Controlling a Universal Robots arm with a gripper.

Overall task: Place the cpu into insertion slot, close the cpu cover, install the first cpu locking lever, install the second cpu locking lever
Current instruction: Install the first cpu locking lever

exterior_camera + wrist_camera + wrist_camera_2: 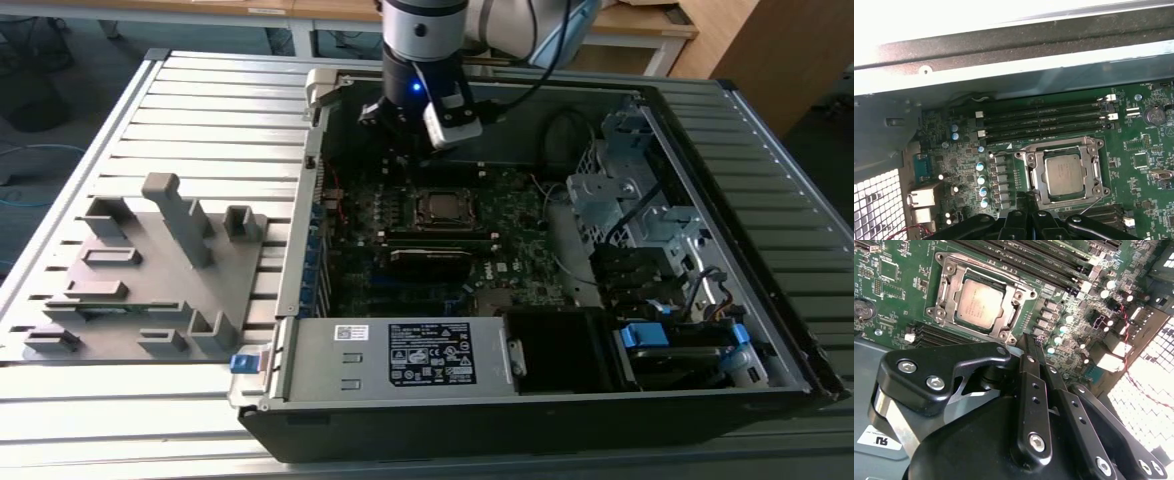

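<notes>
sitting flat in its socket, the cpu shows you its dull silver top, and the cpu cover lies down around it as a thin metal frame. both wrist views give you that socket close up. the first wrist view adds the long black memory sticks just beside it and a metal wall of the computer case beyond them. the exterior view widens things for you: the open computer case lies on a slatted metal table, with the green motherboard inside it and a grey power supply at the near edge. a grey plastic fixture sits on the table at the exterior view's left, and wooden desks stand behind. the gripper hangs low over the board with its jaws drawn narrow, the fingers close together and holding nothing. its tips are just beside one corner of the socket, off the cpu itself; you cannot tell whether they touch the frame.
</notes>
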